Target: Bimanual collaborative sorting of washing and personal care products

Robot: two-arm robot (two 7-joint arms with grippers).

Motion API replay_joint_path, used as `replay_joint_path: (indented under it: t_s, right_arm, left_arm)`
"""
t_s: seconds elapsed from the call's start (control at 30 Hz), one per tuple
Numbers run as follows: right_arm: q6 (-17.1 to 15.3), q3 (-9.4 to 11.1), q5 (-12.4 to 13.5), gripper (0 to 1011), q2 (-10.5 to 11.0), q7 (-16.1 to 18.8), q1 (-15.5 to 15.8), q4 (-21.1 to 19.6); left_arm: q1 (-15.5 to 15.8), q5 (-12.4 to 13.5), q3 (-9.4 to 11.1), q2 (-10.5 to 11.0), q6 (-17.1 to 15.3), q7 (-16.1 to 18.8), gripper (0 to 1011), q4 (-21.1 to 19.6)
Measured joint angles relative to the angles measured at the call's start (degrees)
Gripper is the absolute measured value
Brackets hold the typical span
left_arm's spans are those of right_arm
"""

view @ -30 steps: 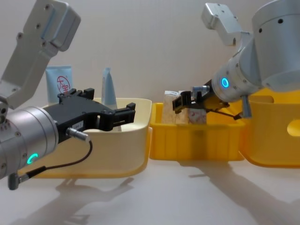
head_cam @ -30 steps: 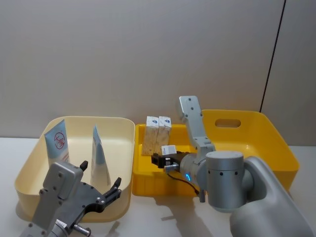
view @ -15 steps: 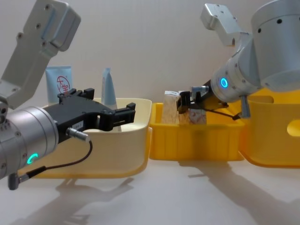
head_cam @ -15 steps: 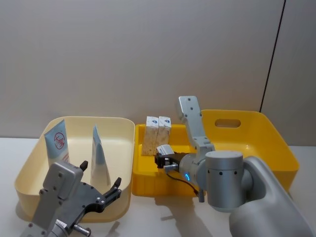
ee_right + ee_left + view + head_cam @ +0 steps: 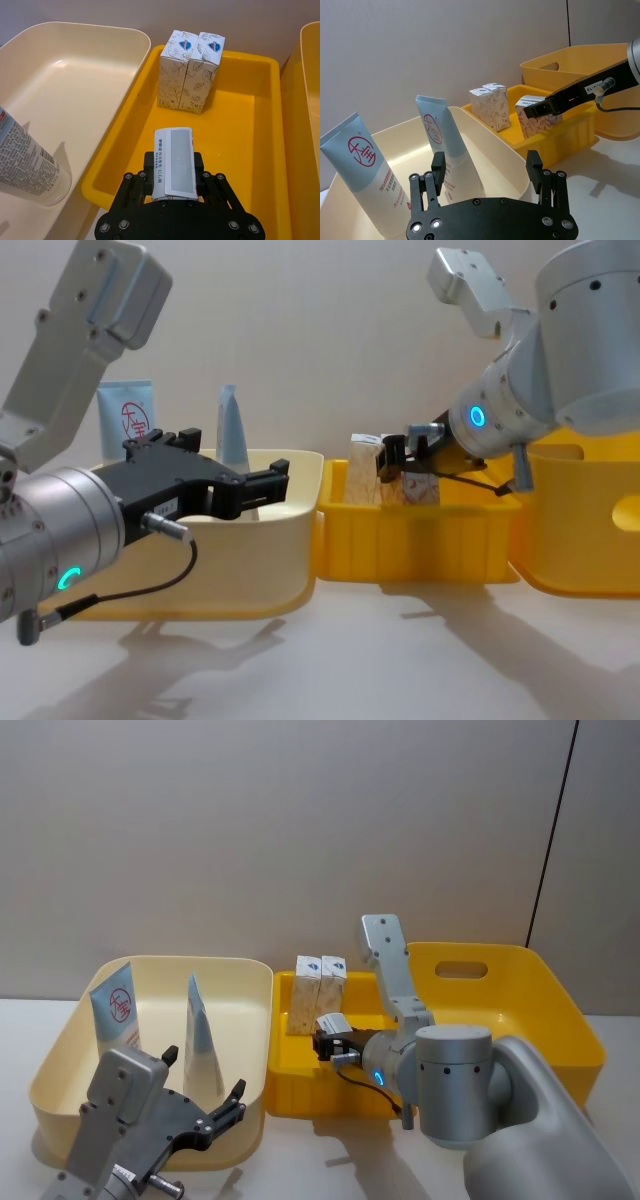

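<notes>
Gripping a small cream carton (image 5: 173,150), the right gripper (image 5: 173,163) is observed low over the near part of the small yellow tray (image 5: 300,1067); two matching cartons (image 5: 320,982) are seen upright and touching at its far-left corner. The left gripper (image 5: 486,165) is held wide, nothing between its fingers, at the near side of the cream bin (image 5: 60,1050), where two light-blue tubes (image 5: 116,1010) are stood.

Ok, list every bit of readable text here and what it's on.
"大宝" in a red ring, as best it reads: both light-blue tubes.
Small print under it: too small to read.
held carton, label: blurred, unreadable.
standing cartons, blue emblem: lettering too small.
</notes>
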State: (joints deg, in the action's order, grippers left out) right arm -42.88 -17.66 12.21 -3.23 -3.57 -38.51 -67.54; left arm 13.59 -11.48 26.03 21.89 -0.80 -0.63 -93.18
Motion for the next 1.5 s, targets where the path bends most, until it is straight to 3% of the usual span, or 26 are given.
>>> replay_joint_path:
  t_s: [0.27,0.57,1.1,1.5]
  right_arm:
    - [0.2,0.0,0.0,421,0.1,0.1,0.1,-0.4]
    - [3.2,0.2,-0.5,421,0.6,0.7,0.9,-3.1]
    - [11.3,1.3,-1.4,421,1.9,2.0,2.3,-9.4]
    - [17.1,3.5,-3.2,421,4.0,1.6,3.2,-15.3]
  left_arm:
    - [0.0,0.0,0.0,0.0,0.0,0.0,1003,0.0]
    - [0.0,0.0,0.0,0.0,0.0,0.0,1003,0.0]
    - [0.0,0.0,0.0,0.0,0.0,0.0,1003,0.0]
    - [0.0,0.0,0.0,0.0,0.0,0.0,1003,0.0]
